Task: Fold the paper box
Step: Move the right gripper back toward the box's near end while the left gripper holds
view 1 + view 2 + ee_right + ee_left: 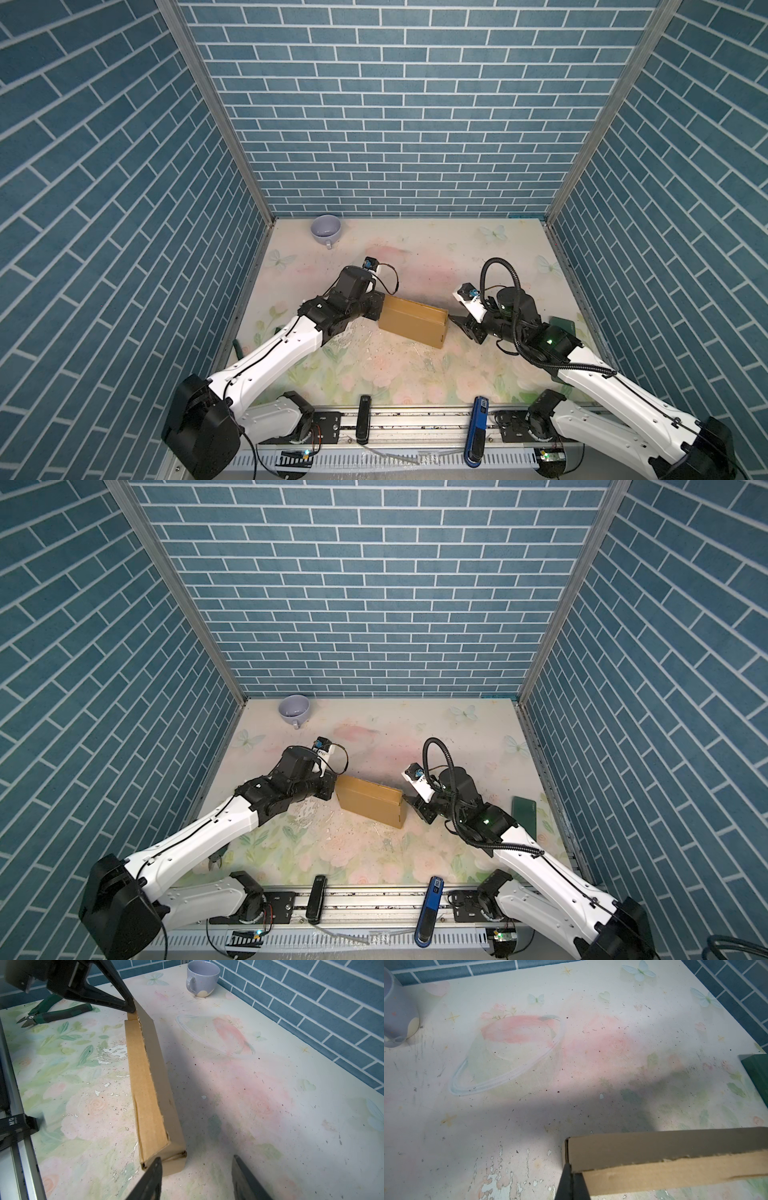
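Final closing stage, I judge. Left gripper (130, 1007) clamped on one end of the paper box (413, 322); right gripper (196, 1158) half open, empty, at the opposite end. Next: press lid flush.

Blue brick-pattern walls (395, 104) close me in on three sides, joined by metal corner posts (218, 112). My table (415, 257) wears a pale print of flowers and butterflies, scuffed and speckled, perhaps with dirt. A metal rail (415, 419) runs along its near edge. Shadows lie soft.

tan paper box (413, 326), lilac mug (326, 229), floral table (436, 257)
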### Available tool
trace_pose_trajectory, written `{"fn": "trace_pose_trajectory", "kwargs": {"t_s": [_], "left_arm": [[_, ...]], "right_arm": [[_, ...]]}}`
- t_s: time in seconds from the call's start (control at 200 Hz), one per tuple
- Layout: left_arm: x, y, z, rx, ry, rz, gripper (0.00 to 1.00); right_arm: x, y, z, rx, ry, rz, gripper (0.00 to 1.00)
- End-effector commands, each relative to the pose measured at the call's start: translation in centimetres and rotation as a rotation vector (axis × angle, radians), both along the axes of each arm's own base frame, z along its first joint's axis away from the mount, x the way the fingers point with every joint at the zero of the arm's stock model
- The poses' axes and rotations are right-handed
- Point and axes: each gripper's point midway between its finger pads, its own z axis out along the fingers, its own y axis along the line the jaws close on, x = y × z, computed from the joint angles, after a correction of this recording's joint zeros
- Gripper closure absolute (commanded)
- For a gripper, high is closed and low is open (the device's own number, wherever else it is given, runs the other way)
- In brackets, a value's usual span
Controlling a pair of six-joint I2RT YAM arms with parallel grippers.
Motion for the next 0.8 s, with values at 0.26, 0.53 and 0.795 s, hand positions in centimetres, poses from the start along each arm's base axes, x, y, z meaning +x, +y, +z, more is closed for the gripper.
{"fn": "trace_pose_trajectory", "kwargs": {"t_s": [0.26, 0.53, 0.795], "left_arm": [[-2.16, 0.93, -3.55, 0.088, 0.138, -0.008, 1.00], [-2.26, 0.89, -3.62, 0.092, 0.139, -0.012, 1.00], [-2.22, 0.79, -3.63, 0.091, 0.139, -0.012, 1.00]], "right_arm": [[-0.39, 0.51, -0.48, 0.010, 0.036, 0.015, 0.46], [-0.37, 0.72, -0.83, 0.006, 0.043, 0.019, 0.46], [-0.35, 0.88, -1.06, 0.011, 0.048, 0.021, 0.47]]}}
